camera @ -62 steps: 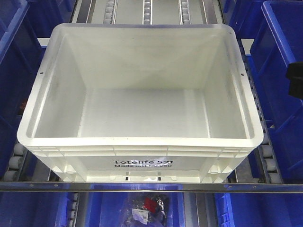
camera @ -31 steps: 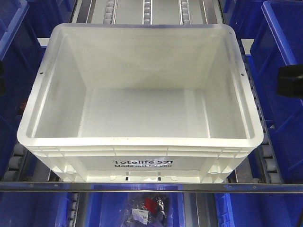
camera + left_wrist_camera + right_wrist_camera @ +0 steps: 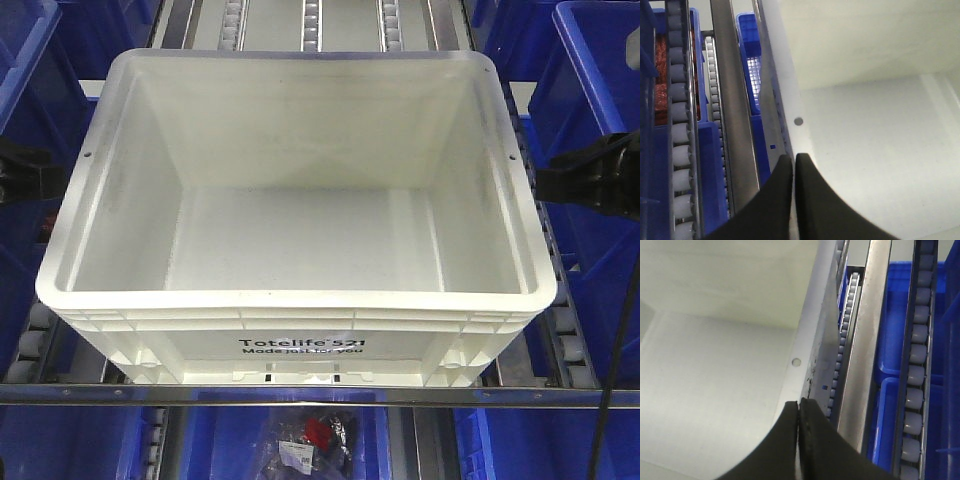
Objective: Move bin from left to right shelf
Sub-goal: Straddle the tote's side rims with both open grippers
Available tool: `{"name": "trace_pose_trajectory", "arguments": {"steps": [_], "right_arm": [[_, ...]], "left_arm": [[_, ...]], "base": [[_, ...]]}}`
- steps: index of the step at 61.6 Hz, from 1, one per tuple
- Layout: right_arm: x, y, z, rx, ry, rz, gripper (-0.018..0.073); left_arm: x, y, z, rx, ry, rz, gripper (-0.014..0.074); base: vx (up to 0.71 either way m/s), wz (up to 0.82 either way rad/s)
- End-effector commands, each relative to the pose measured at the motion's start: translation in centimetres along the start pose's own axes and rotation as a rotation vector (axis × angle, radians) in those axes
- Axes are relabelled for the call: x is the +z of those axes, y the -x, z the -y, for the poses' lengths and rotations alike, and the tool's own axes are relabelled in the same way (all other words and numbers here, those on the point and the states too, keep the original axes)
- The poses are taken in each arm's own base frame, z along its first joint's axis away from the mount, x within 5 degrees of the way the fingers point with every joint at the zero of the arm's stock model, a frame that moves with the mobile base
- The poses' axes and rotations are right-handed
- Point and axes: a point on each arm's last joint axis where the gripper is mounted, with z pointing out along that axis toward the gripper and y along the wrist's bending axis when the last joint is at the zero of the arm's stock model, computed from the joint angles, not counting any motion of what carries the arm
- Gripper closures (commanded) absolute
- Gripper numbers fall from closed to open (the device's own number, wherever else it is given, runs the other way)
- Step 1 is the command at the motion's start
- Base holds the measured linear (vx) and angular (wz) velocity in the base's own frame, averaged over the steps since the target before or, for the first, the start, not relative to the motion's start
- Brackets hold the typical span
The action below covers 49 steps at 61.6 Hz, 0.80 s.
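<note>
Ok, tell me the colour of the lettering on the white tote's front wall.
Black lettering on the white tote, clearest in the exterior front-facing view.

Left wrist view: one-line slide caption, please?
Shut left gripper poised over the left rim of the white bin, blue bins and roller tracks alongside.

Grey metal roller-track shelf (image 3: 311,20) is running back from a flat steel front rail (image 3: 320,396), w/ small grey plastic rollers (image 3: 570,345) lining the side tracks. Deep blue plastic bins are flanking it: left blue bin (image 3: 25,90), right blue bin (image 3: 600,90). Lower tier is showing a third blue bin (image 3: 230,440) holding a clear plastic bag (image 3: 310,440) of red/black parts. Left wrist cam is catching a low blue bin w/ reddish-brown contents (image 3: 662,75). Light is falling bright & even, glinting off steel.
</note>
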Motion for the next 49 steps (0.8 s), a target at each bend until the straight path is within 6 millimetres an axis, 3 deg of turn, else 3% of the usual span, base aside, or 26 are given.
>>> {"name": "trace_pose_trajectory", "arguments": {"steps": [1, 10, 22, 31, 36, 49], "right_arm": [[-1.02, 1.65, -0.04, -0.032, -0.005, 0.12, 0.0532], [-1.03, 1.7, -0.14, -0.033, 0.005, 0.125, 0.0396], [-1.03, 1.72, -0.3, -0.004, 0.025, 0.127, 0.006], [-1.03, 1.72, -0.28, -0.004, 0.023, 0.127, -0.0135], [-1.03, 1.72, -0.28, -0.004, 0.023, 0.127, -0.0172], [-1.07, 1.98, -0.26, -0.007, 0.021, 0.156, -0.0139]], "left_arm": [[-0.96, 1.54, 0.34, -0.011, -0.014, 0.114, 0.0548], [-0.96, 1.54, 0.34, -0.003, -0.013, 0.114, 0.0411], [-0.96, 1.55, 0.34, 0.009, -0.013, 0.115, 0.02], [-0.96, 1.52, 0.35, 0.007, -0.014, 0.111, 0.0122], [-0.96, 1.5, 0.36, 0.007, -0.014, 0.109, 0.0118], [-0.98, 1.67, 0.35, 0.007, -0.013, 0.129, 0.012]], "base": [[0.0, 0.0], [0.0, 0.0], [0.0, 0.0], [0.0, 0.0], [0.0, 0.0], [0.0, 0.0]]}}
